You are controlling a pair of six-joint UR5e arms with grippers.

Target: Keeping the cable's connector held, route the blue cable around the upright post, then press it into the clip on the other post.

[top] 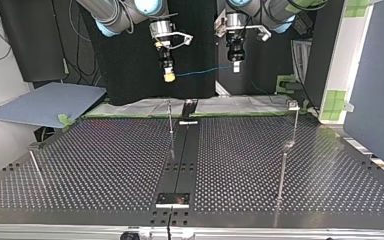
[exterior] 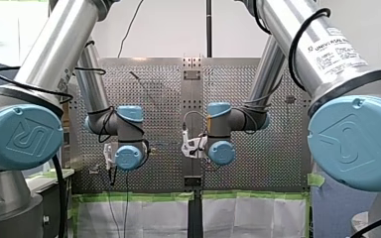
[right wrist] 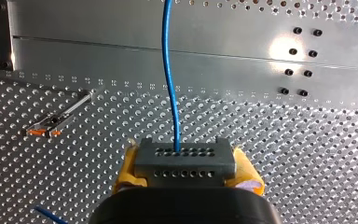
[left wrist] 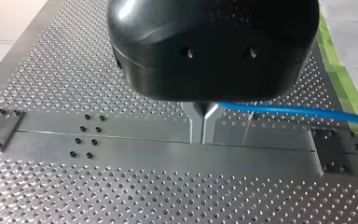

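R gripper [top: 168, 75] pinches connector [right wrist: 184, 161], L gripper's [left wrist: 204, 135] fingers pressed together on cable [top: 200, 73] strung betw. them, well above table [top: 105, 165]; judged best: hold cable taut, lower L gripper, sweep round post [top: 170, 120] w/o slack.

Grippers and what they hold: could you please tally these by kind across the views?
Grippers: 2, my left gripper and my right gripper
Blue cable: 1, pinched by my left gripper
Connector: 1, grey, between my right gripper's yellow pads
Total: 4
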